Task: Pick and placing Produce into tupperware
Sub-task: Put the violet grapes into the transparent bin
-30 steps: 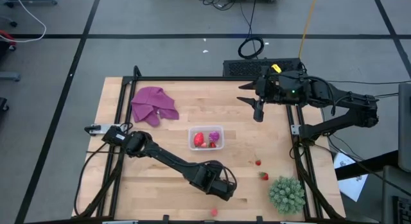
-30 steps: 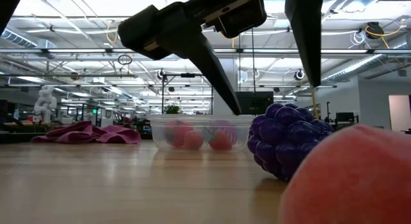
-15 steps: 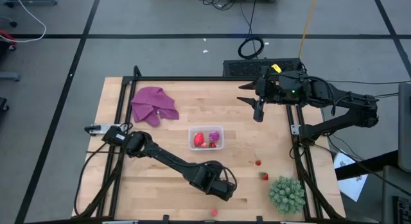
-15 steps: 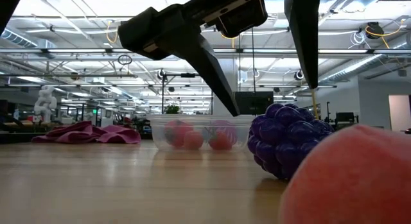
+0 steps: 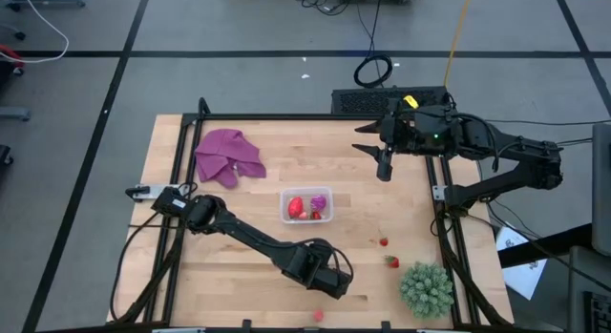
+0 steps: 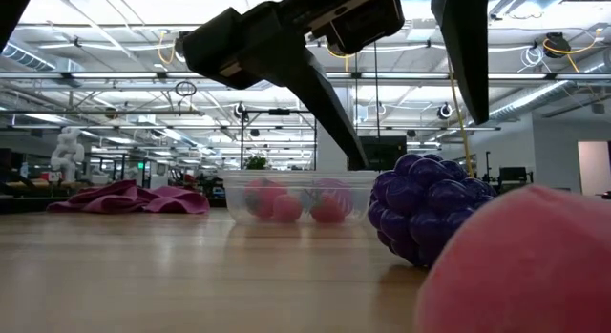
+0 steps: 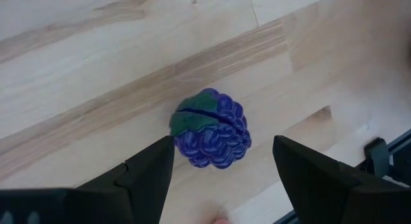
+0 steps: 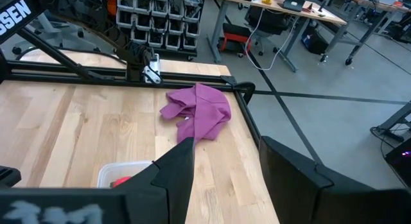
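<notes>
Item, near the worktop's front edge: a small dark blue-purple knobbly toy berry with a green leaf cap [image 7: 210, 129], roundish with no long axis, sat untouched beneath the spread left gripper [image 7: 221, 161], the idle right gripper [image 5: 384, 167] being parted far back.

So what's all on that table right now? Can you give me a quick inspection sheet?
Surface: wooden table, black frame.
Job's things: tub mid-table holding red and magenta fruits; blue-purple berry on the wood; two small red fruits and a pink one loose.
Clutter: purple cloth; green plant.
Grippers: left gripper open, hovering above the berry without touching; right gripper parked at the far edge.
Cables: on the floor beyond the table.
Surroundings: workshop desks, shelving.
</notes>
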Action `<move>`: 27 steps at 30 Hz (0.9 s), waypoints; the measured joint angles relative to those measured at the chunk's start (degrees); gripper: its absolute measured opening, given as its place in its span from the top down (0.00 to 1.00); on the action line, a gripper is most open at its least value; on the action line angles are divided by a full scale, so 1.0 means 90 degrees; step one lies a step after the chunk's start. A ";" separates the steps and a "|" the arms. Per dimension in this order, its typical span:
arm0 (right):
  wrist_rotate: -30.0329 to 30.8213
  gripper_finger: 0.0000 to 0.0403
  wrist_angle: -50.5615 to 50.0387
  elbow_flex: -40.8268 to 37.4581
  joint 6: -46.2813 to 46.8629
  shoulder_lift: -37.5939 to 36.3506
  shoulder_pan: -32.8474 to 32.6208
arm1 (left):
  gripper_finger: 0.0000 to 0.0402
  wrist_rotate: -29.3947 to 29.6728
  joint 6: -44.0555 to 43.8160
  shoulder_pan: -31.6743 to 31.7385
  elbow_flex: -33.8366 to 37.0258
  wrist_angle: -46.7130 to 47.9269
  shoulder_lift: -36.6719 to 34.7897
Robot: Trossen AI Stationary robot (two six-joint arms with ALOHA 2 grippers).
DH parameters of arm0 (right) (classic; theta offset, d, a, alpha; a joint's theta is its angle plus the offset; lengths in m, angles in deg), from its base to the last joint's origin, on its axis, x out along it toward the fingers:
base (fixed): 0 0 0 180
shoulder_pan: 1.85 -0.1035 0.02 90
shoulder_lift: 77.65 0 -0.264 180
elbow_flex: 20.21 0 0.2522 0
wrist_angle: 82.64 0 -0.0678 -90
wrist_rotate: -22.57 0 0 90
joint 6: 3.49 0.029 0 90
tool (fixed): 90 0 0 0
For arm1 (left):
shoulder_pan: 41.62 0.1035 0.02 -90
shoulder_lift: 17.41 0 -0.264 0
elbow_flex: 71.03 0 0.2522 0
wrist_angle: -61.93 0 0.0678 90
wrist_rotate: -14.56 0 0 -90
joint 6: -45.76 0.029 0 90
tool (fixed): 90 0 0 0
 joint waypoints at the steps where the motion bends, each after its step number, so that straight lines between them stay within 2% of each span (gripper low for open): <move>1: 0.0002 0.59 0.0000 0.0000 0.0000 -0.0002 0.0000 | 0.33 -0.0002 0.0000 0.0000 0.0000 0.0000 0.0000; 22: -0.0001 0.59 0.0000 0.0000 -0.0019 0.0001 -0.0001 | 0.33 -0.0006 0.0194 0.0000 0.0000 0.0008 -0.0002; 27: -0.0002 0.59 0.0000 0.0000 -0.0019 0.0000 0.0000 | 0.26 0.0028 0.0210 0.0000 0.0000 0.0007 -0.0002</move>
